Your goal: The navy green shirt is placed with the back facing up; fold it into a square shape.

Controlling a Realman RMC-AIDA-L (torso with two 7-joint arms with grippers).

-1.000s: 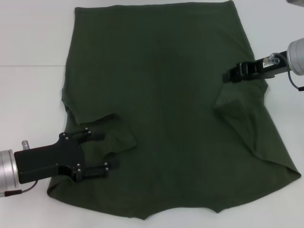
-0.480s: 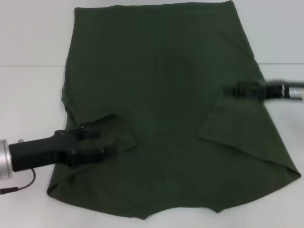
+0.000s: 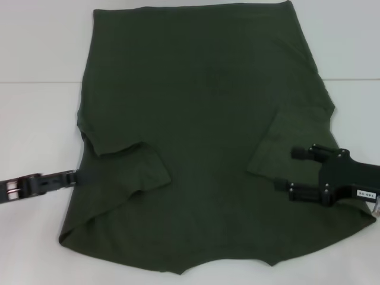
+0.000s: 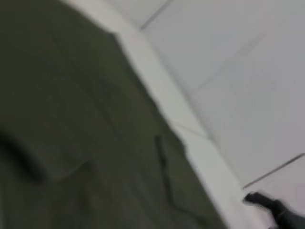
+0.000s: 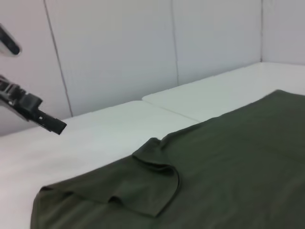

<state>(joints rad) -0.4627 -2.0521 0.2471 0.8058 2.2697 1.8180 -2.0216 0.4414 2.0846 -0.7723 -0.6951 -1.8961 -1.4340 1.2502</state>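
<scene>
Presently the right black end effector (image 3: 289,171) is seen released, its two fingers spread above the folded-in right sleeve of the large dark olive-green soft cloth shirt (image 3: 202,119). The left black end effector (image 3: 74,176) is placed at the shirt's left edge, turned edge-on; it is open. The shirt is spread flat on the white desk (image 3: 35,119).
</scene>
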